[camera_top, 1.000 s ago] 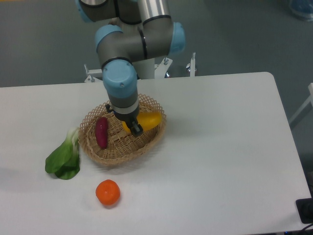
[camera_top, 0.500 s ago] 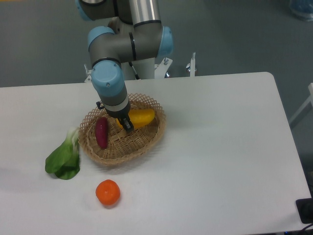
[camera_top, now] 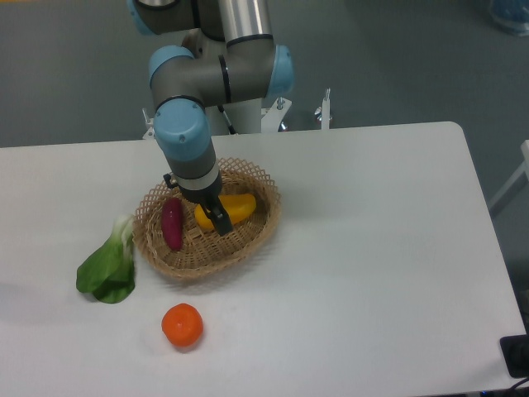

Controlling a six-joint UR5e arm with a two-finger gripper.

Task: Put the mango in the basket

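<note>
Where the white bench meets grey floor, a wicker basket holds a purple sweet potato and the mango. The gripper reaches into the basket, its jaws astride the mango (whether they pinch it, I cannot tell).

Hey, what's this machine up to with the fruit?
The robot arm is putting a mango into a wicker basket. Its gripper is down inside the basket at the mango, which sits low beside a purple sweet potato; whether the fingers have let go is hard to tell. A tangerine and a leafy green lie outside on the table.
</note>
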